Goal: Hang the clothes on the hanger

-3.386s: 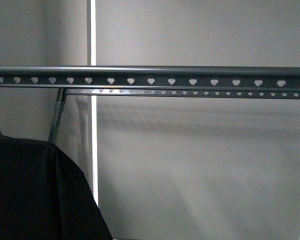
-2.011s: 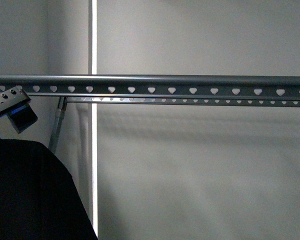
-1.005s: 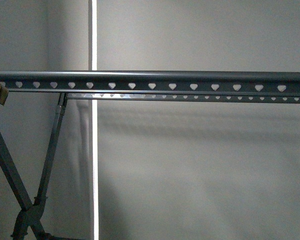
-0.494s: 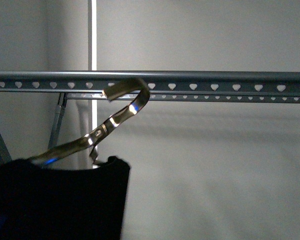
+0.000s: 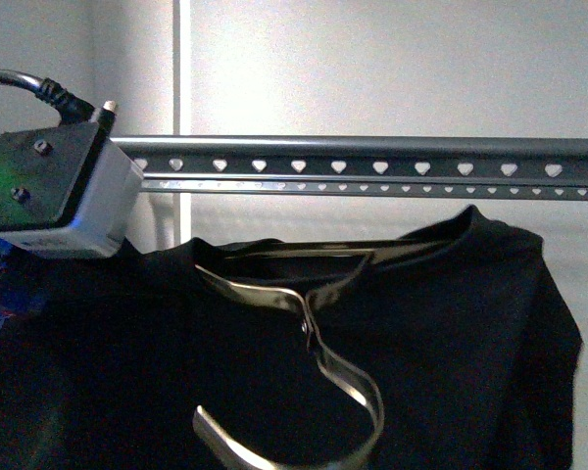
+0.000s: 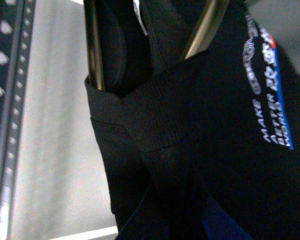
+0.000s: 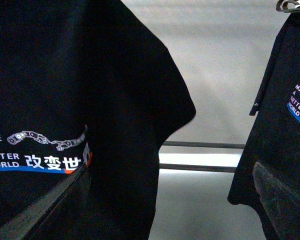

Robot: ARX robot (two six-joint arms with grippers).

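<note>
The clothes (image 5: 451, 323), a black T-shirt, hang spread across the front view just below the grey rail with heart-shaped holes. A shiny metal hook piece (image 5: 323, 362) sticks out of the collar and curls downward. In the left wrist view the collar (image 6: 150, 115) and the white-and-blue print (image 6: 267, 100) fill the picture, with the rail (image 6: 5, 100) alongside. My left gripper (image 6: 172, 220) is shut on the cloth below the collar, its fingers buried in it. My right gripper (image 7: 160, 210) is open and empty between two black printed shirts.
My left arm's grey wrist block (image 5: 59, 191) covers the rail's left end. In the right wrist view one printed shirt (image 7: 65, 100) is close on one side and a second (image 7: 285, 130) hangs on the other. A low grey bar (image 7: 200, 145) crosses behind. A pale wall lies beyond.
The T-shirt has risen from the lower left and swung right across the view, up to just under the rail. The metal hook now points down. My left wrist block has come into view.
</note>
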